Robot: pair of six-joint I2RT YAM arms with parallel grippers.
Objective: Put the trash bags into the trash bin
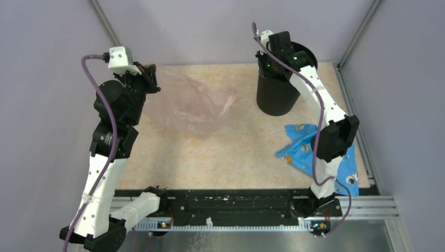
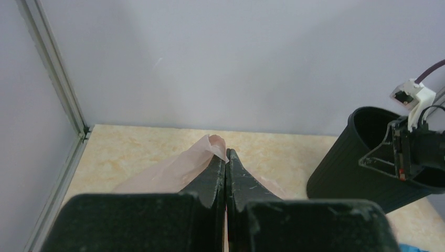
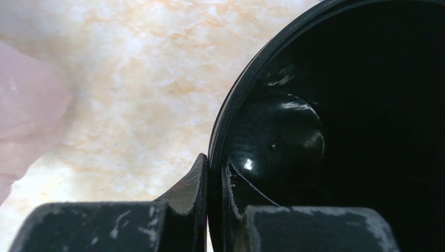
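at the far edge of the table (image 1: 225, 163): bag pinched, bin steadied

over on the left, pinching a fold of the bag (image 1: 194, 105) with the left gripper (image 2: 226, 157), fingers pressed together on the pink film, the rest hanging in the air below the gripper. over on the right, clamping the bin (image 1: 275, 97) at its rim with the right gripper (image 3: 210, 163), one finger inside the wall, one outside, closed tight on the plastic.

looks like the set-up step: securing the bin while readying the bag for the carry. not yet over the opening, that bag; well apart from the bin, with bare table between.

next, judging from this: swinging the bag across to the right, getting it above the mouth, then lowering and stuffing, since film that thin and wide will likely balloon and snag on the rim. soon letting go of the rim with the right gripper, and minding the right wrist parked over part of the opening.

inside the bin: nothing to see but a shiny bare floor. standing upright, too. beside the right arm, a blue patterned cloth (image 1: 296, 147) lying flat, no part in this.
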